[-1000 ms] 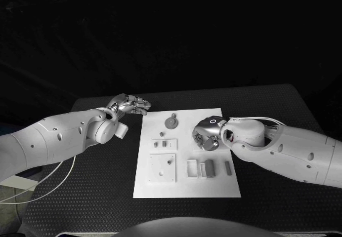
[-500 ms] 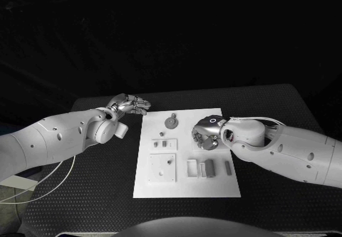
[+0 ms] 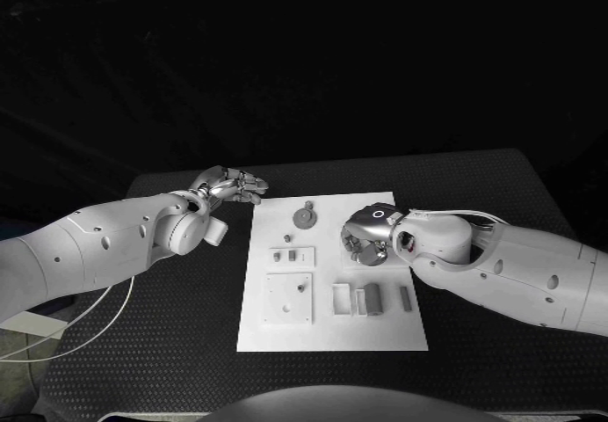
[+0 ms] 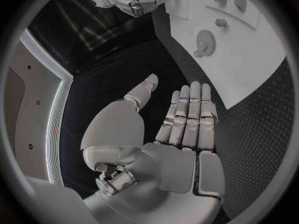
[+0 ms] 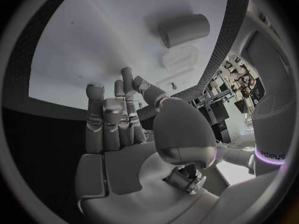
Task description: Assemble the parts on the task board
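The white task board (image 3: 332,330) lies in the middle of the black table. On it are a grey gear (image 3: 306,215), a small peg (image 3: 289,238), a small plate with two pieces (image 3: 292,256), a square plate (image 3: 289,297) and upright blocks (image 3: 369,300). My right hand (image 3: 367,233) hovers over the board's right middle, holding nothing. In the right wrist view its fingers (image 5: 118,119) point toward a grey cylinder (image 5: 182,30) lying on the board (image 5: 93,35), apart from it. My left hand (image 3: 228,186) is off the board's far left corner; its fingers (image 4: 190,114) are straight and empty, the gear (image 4: 204,43) beyond them.
Black textured table (image 3: 165,334) surrounds the board, with bare room at the front and on both sides. A white cable (image 3: 76,330) loops off the table's left edge. My right hand (image 4: 134,0) is also seen in the left wrist view, beside the board (image 4: 249,59).
My right hand has shifted slightly toward the far side of the board and its fingers have closed a little. The left hand has not moved.
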